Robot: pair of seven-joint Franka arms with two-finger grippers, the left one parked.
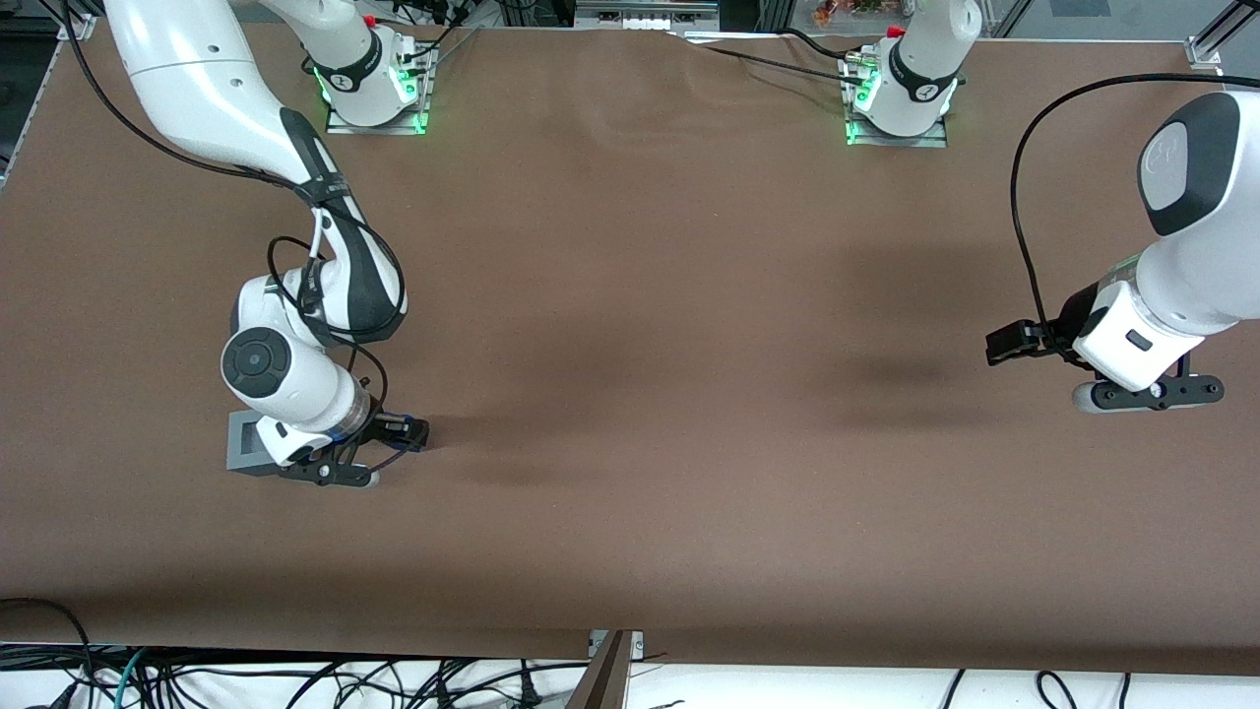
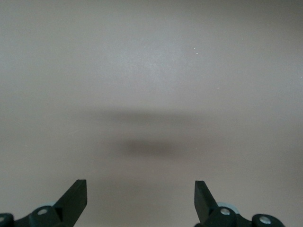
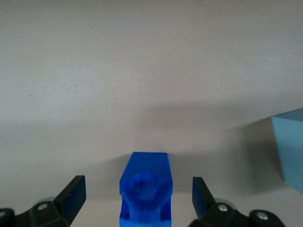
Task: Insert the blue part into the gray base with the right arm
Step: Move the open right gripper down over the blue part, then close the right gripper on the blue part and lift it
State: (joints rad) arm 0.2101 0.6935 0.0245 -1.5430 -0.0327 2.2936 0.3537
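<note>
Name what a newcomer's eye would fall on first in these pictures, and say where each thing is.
The bright blue part stands out, sitting between the open fingers of the right arm's pincer, untouched by either. The pincer hangs low over the brown table at the working arm's end, with the gray base right beside it, partly hidden under the wrist.

Wide flat brown matte desk fills the front view, evenly lit from overhead. Soft dark shadows pool on it toward the parked arm's end, with a fainter smear near the middle. Farther from the front camera, the brown covering lies flat and smooth. Along the nearest edge, a white strip carries a tangle of loose black cables and a dark angled bracket. The right arm's jaws hang low over the desk at the working arm's end.
</note>
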